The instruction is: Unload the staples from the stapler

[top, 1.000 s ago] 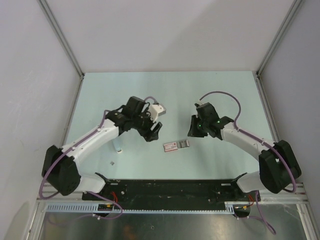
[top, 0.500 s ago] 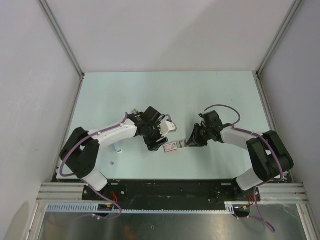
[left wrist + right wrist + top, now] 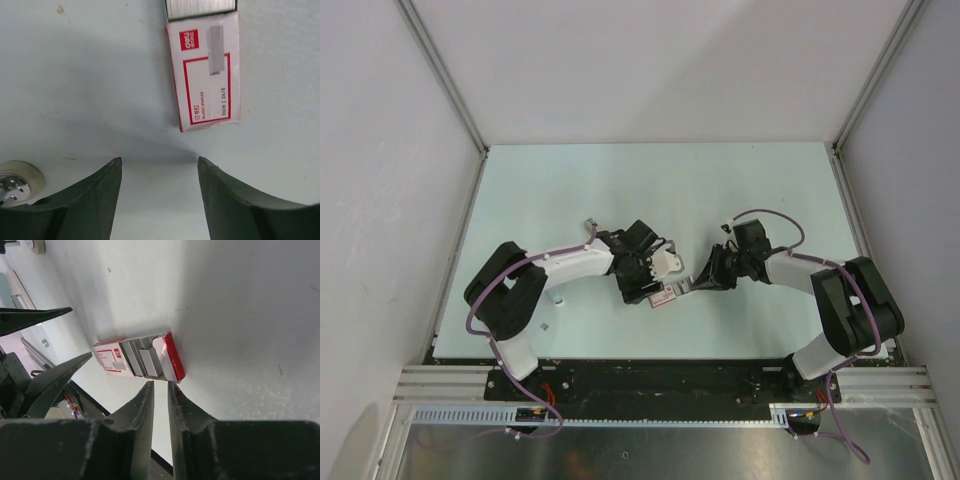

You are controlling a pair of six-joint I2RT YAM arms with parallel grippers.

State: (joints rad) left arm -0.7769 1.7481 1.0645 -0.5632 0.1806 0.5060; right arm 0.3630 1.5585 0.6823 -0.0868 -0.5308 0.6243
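Observation:
The stapler lies beside my left forearm. A red-and-white staple box (image 3: 667, 293) lies flat between the two grippers, its flap open and grey staple strips (image 3: 141, 360) showing inside. My left gripper (image 3: 159, 162) hangs open just short of the box's closed end (image 3: 205, 70), with nothing between its fingers. My right gripper (image 3: 160, 384) stands at the box's open red flap (image 3: 173, 358), its jaws a narrow gap apart and empty. A tiny grey strip of staples (image 3: 544, 325) lies alone near the left arm's base.
The pale bluish-grey stapler (image 3: 558, 297) lies beside the left arm's forearm and also shows far left in the right wrist view. The left gripper's fingers (image 3: 55, 375) reach to just short of the box. Walls enclose the table on three sides.
Both arms have dropped and closed in on the staple box from either side. The left jaws have narrowed a little; the right jaws keep the same narrow gap.

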